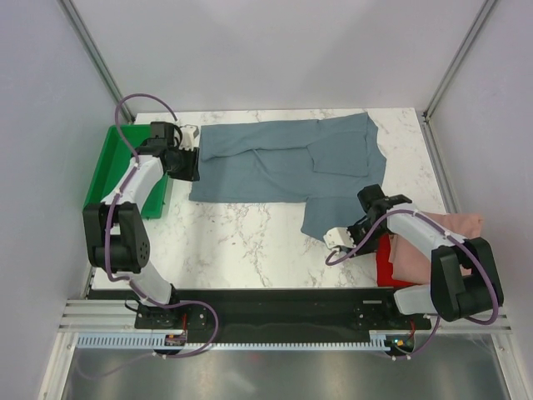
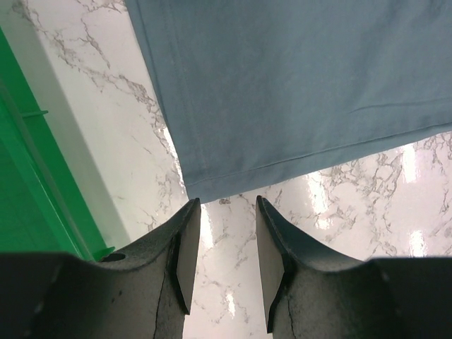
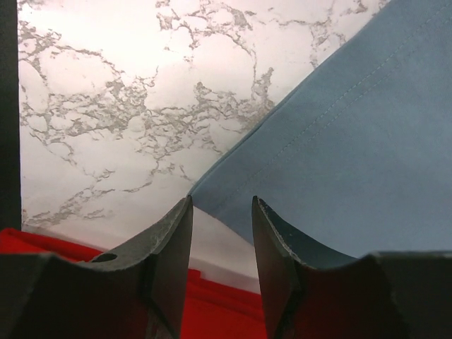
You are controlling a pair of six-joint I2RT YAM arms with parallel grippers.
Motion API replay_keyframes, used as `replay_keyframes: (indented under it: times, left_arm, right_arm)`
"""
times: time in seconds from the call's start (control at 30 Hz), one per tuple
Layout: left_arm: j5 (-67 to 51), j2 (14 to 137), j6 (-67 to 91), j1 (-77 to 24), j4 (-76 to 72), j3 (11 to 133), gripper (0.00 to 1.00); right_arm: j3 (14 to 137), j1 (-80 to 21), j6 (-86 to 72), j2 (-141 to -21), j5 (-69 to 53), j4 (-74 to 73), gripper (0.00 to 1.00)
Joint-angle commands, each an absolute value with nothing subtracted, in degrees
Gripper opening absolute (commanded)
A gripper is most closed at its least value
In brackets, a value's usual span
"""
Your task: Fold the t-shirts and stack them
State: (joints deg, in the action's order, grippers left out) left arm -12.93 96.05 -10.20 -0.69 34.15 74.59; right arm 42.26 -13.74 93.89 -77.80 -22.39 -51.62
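The slate blue-grey t-shirt lies partly folded across the back of the table. My left gripper hovers at its left edge, open and empty. In the left wrist view a corner of the shirt lies just ahead of the left gripper. My right gripper is open at the shirt's near right part. In the right wrist view the shirt's hemmed corner lies in the gap of the right gripper. The dusty pink t-shirt and the red t-shirt lie at the right edge; the red t-shirt also shows under the right gripper.
A green plastic tray sits at the left edge of the marble table, right beside my left arm; its wall shows in the left wrist view. Grey walls and metal posts enclose the table.
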Motion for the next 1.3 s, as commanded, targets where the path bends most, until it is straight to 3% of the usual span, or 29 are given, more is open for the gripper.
replay_keyframes:
  times: [0.0, 0.33, 0.5, 0.67, 0.9, 1.07, 1.13, 1.27]
  left_arm:
    - [-12.39, 93.25, -11.07, -0.09, 32.26, 74.44, 0.45]
    - [-11.60, 92.81, -11.43, -0.09, 32.34, 74.36, 0.45]
    - [-11.43, 92.11, -12.04, 1.84, 32.52, 73.04, 0.45]
    - [-11.08, 92.81, -14.59, 2.02, 32.87, 70.23, 0.45]
    - [-12.57, 94.83, -17.84, 2.02, 34.98, 68.91, 0.43]
    - [-13.01, 96.41, -20.39, 2.02, 37.96, 70.75, 0.46]
    - [-13.36, 97.55, -20.83, 2.11, 39.02, 71.80, 0.55]
    - [-13.71, 101.68, -20.66, 2.02, 39.37, 74.17, 0.55]
  right_arm:
    - [41.49, -14.06, 94.13, -78.31, -23.56, -51.15, 0.47]
    - [39.11, -14.41, 95.19, -78.31, -21.97, -50.63, 0.46]
    - [39.81, -14.59, 91.59, -79.37, -21.19, -47.73, 0.34]
    - [39.02, -14.50, 87.63, -77.70, -18.46, -44.83, 0.33]
    - [41.04, -14.59, 77.97, -73.40, -16.70, -44.38, 0.00]
    - [42.19, -14.59, 71.47, -68.39, -16.70, -44.30, 0.00]
    - [41.49, -14.68, 68.83, -66.98, -16.35, -43.95, 0.00]
    - [40.61, -14.68, 67.15, -66.27, -15.21, -43.68, 0.00]
